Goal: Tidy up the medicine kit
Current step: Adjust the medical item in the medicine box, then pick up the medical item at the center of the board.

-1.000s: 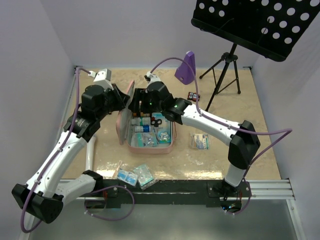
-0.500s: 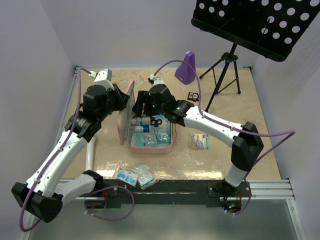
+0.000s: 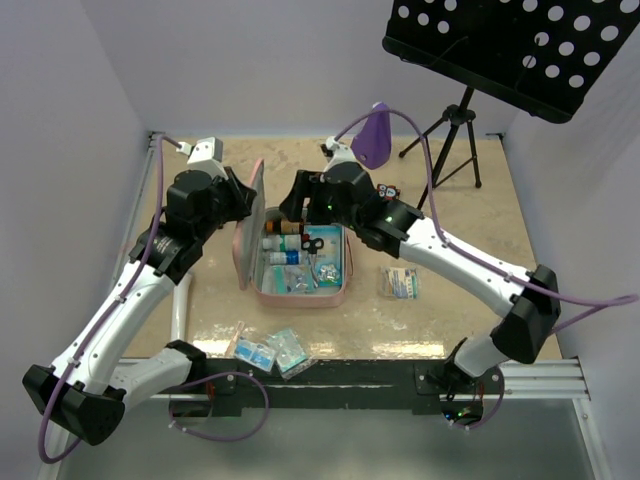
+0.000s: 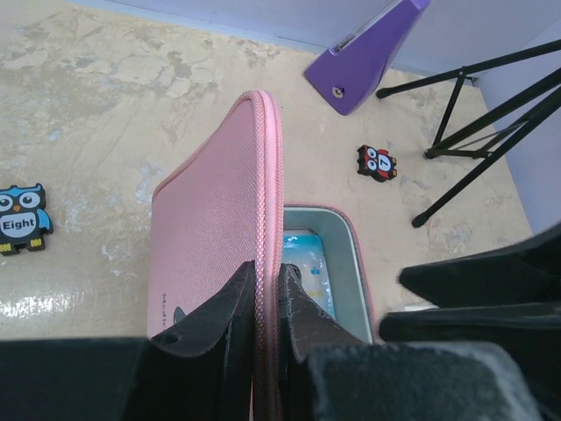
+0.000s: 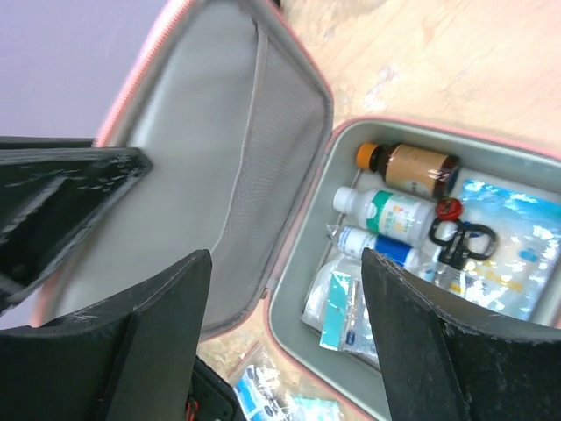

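Observation:
The pink medicine kit (image 3: 300, 299) lies open at mid-table, its lid (image 3: 247, 225) standing upright on the left side. My left gripper (image 4: 267, 276) is shut on the lid's zipped edge (image 4: 263, 175), one finger on each face. My right gripper (image 5: 285, 263) hangs open over the kit's far end with nothing between its fingers. Below it the grey tray (image 5: 298, 307) holds a brown bottle (image 5: 421, 168), a white bottle (image 5: 394, 213), black scissors (image 5: 456, 241) and blue sachets. The lid's grey mesh lining (image 5: 210, 158) faces the right gripper.
A purple metronome-shaped object (image 3: 372, 135) and a music stand's tripod (image 3: 450, 140) stand at the back. One owl card lies behind the kit to the right, another owl card (image 4: 22, 219) left of the lid. Packets lie right of the kit (image 3: 400, 283) and near the front edge (image 3: 270, 350).
The right arm has swung right and back, drawing its gripper away from the lid, over the kit's far end, jaws slightly wider. The left gripper still holds the lid upright.

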You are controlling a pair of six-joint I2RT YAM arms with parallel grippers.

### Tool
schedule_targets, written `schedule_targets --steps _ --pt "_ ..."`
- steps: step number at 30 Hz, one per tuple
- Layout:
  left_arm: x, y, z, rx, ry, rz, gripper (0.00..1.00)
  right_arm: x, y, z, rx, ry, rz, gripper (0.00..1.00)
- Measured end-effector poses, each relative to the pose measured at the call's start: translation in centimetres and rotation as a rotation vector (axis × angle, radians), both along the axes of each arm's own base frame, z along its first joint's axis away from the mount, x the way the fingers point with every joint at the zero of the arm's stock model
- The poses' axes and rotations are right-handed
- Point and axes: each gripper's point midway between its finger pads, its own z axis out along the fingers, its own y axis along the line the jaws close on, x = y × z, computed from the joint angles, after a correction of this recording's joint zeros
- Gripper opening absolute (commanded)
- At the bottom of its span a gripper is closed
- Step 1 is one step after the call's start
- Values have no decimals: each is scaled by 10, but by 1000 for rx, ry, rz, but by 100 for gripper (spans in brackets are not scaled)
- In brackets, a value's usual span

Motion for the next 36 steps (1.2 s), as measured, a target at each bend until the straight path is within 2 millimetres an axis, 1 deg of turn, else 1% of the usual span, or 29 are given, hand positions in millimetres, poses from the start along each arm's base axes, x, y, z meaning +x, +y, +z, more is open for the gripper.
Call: schedule_targets --steps 2,3,4,5,6,8,9,11,12,13,14,16,17,19,24,29,36 --pt "0 1 0 5 -2 3 0 -3 -16 17 4 -32 -34 74" --pt "0 1 0 6 -3 4 0 -3 -24 22 4 -43 -54 73" --pt "0 1 0 6 -3 5 0 -2 -37 26 6 -56 -82 73" --pt "0 1 0 7 -2 5 0 0 -52 24 0 -58 -113 73" --pt "0 2 0 7 -2 6 0 3 -71 18 -11 -57 -156 73" --pt "0 2 0 8 -2 7 0 10 -112 -9 -59 -28 -253 73" --pt "0 2 0 8 -3 8 0 13 -134 -30 -94 0 -306 73" --pt "-1 3 1 7 -4 8 0 11 -175 -79 -184 80 -404 73" --pt "-1 3 2 7 -5 9 0 6 -189 -102 -228 125 -432 73" --pt "-1 3 2 7 -7 10 0 -1 -199 -123 -269 168 -449 73" --pt "-2 4 2 7 -8 11 0 -10 -206 -139 -303 206 -456 72" --pt "-3 4 2 6 -10 12 0 -23 -214 -159 -341 257 -462 71" --pt "-3 4 2 6 -10 12 0 -26 -216 -163 -349 270 -464 70" --pt "-4 5 1 4 -15 12 0 -31 -219 -169 -357 285 -467 66" --pt "-6 6 0 0 -30 10 0 -34 -221 -177 -368 302 -469 61" --pt "-8 6 -1 -2 -41 8 0 -37 -220 -196 -417 350 -451 62" --pt "-9 6 -2 -7 -53 0 0 -44 -212 -215 -467 392 -406 63"
